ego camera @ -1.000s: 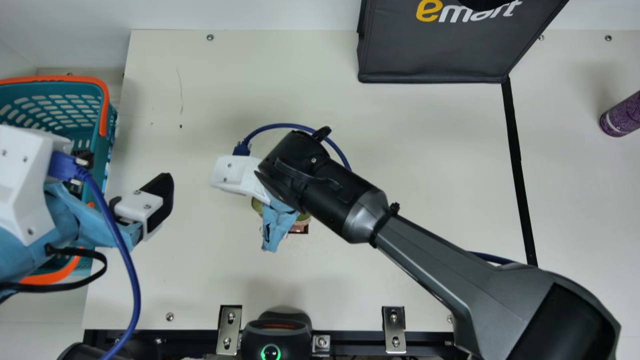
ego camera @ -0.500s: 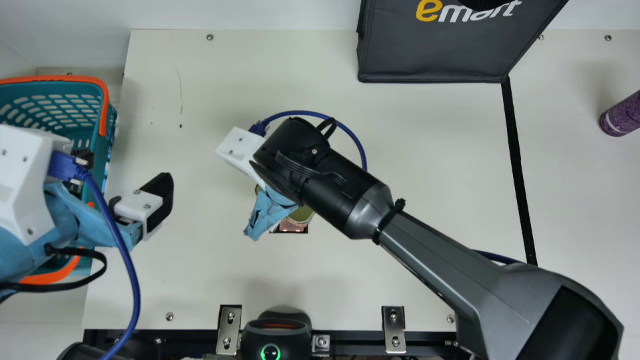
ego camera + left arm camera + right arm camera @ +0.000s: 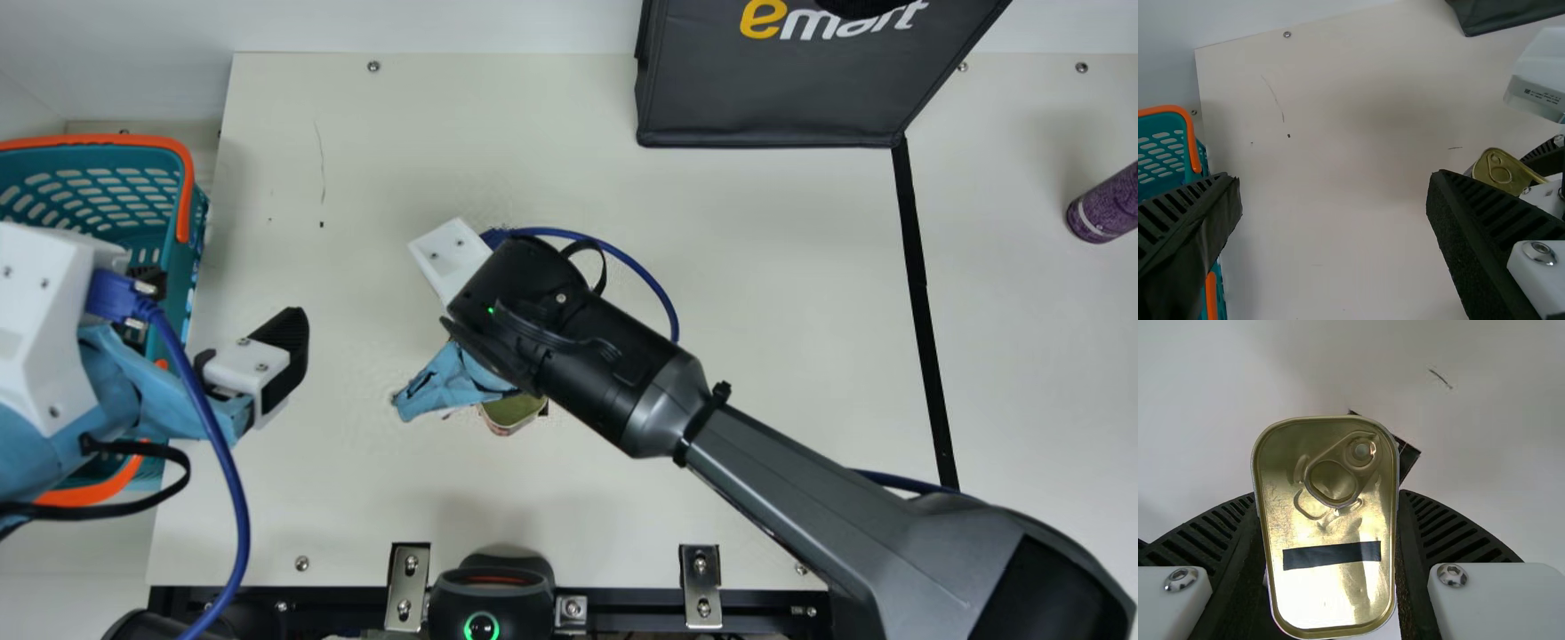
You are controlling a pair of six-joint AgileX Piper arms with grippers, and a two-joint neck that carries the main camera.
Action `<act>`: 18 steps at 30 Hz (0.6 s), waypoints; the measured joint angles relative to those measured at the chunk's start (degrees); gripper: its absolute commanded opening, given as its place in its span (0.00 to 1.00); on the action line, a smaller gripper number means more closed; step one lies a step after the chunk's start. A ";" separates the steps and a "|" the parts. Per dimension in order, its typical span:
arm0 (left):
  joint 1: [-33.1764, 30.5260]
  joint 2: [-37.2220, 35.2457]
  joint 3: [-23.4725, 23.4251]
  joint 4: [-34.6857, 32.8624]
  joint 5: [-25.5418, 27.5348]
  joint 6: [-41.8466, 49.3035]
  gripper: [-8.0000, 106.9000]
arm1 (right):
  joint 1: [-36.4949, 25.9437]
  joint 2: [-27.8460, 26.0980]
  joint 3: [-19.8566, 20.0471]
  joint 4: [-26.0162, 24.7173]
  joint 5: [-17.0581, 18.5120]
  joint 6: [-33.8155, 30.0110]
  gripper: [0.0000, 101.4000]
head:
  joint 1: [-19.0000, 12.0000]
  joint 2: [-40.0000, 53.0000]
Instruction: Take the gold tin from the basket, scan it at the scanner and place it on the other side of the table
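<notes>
One step looks done: the gold tin is out of the basket. Scanning seems next, then placing. The tin is pinched between the right gripper's two fingers, over the table before the scanner; the left gripper is spread, left of that scanner.

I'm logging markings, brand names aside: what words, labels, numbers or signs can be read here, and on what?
Brand name aside, on the black bag, none can be read.
White housing: a small printed label, too small to read.
Gold tin: no print visible on its lid, just a plain black strip.
Purple container: too finely patterned to make out words.
</notes>
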State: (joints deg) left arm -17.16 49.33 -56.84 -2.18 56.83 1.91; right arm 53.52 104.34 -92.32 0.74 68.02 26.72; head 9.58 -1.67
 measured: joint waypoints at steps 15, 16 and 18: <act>0.00 0.00 0.00 0.00 0.00 0.00 0.85 | 3.42 -1.82 3.81 -4.45 -1.64 24.24 0.00 | 0.00 0.09; 0.00 0.00 0.00 0.00 0.00 0.00 0.85 | 3.66 -1.89 3.94 -4.77 -1.57 25.83 0.00 | 0.00 0.00; 0.00 0.00 0.00 0.00 0.00 0.00 0.85 | 4.15 -1.95 4.25 -5.42 -1.63 28.65 0.00 | 0.00 0.09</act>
State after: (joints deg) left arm -17.16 49.33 -56.84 -2.18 56.83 1.91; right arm 57.67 102.39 -88.07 -4.68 66.39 55.38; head 9.58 -1.58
